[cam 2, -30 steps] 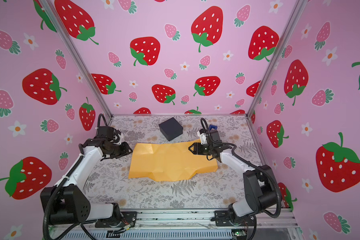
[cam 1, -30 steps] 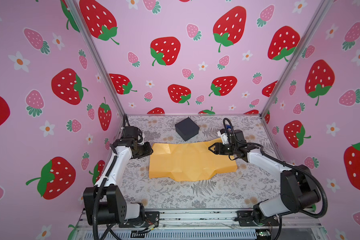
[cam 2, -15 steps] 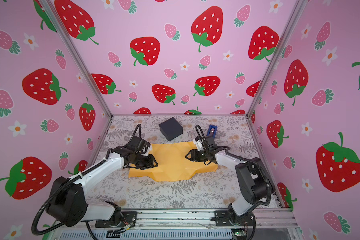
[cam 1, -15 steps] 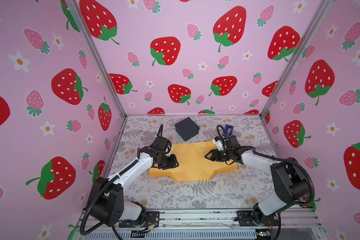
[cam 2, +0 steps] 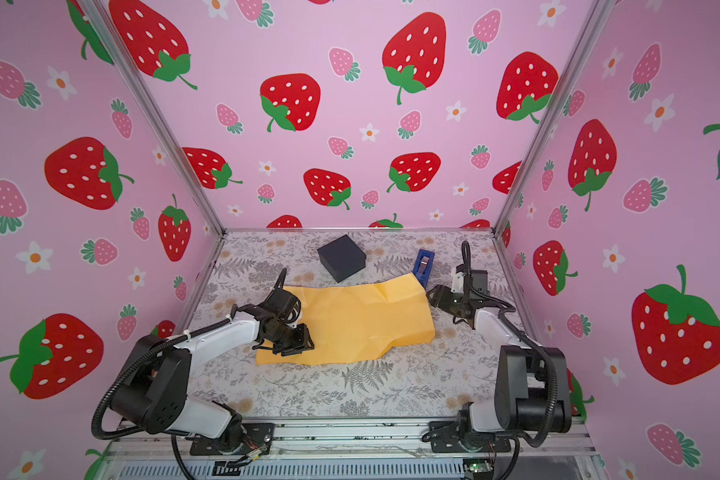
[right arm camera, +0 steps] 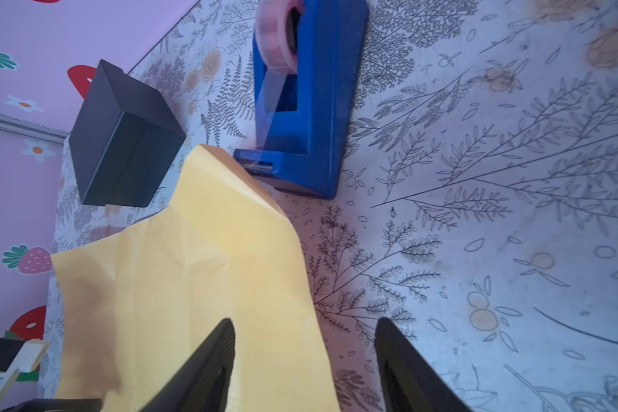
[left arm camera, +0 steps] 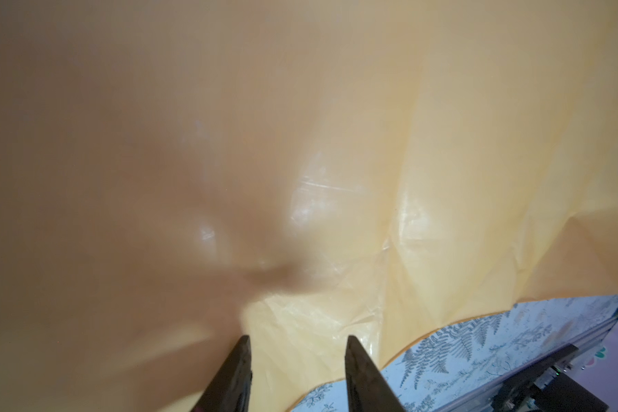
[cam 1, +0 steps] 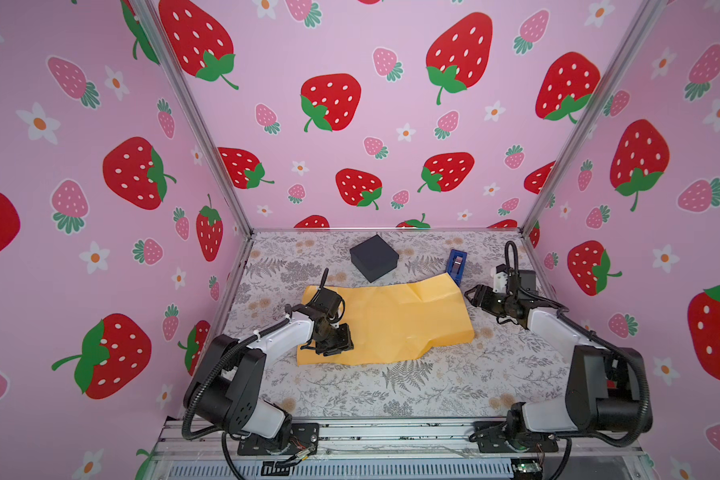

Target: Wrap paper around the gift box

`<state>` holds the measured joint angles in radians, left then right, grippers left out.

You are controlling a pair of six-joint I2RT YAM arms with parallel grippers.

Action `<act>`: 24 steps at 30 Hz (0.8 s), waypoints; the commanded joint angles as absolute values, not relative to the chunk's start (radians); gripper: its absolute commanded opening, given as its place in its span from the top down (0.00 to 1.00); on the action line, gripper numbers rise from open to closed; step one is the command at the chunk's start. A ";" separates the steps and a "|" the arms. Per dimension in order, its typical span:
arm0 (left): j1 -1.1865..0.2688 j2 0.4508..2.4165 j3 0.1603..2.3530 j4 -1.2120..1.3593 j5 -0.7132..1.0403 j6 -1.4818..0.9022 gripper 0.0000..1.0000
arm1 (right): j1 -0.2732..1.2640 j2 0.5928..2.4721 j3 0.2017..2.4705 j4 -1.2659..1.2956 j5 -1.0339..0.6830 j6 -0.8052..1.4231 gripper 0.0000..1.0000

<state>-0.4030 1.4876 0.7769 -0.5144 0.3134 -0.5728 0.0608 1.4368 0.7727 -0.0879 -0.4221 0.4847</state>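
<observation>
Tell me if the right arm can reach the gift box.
Probably yes: the right tool is open and empty; the tape dispenser and the paper's raised corner crowd its path to the gift box.

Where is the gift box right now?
In both top views the gift box sits at the back of the table, just behind the paper and left of the blue tape dispenser.
</observation>
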 commanded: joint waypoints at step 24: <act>-0.316 1.297 0.838 -0.742 0.267 -0.515 0.54 | 0.238 1.337 0.705 -0.200 -0.318 0.536 0.45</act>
<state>-0.3187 1.3022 0.7609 -0.6819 0.2703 -0.5453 0.2337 1.3895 0.6373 -0.1291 -0.4599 0.5465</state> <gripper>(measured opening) 0.456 0.538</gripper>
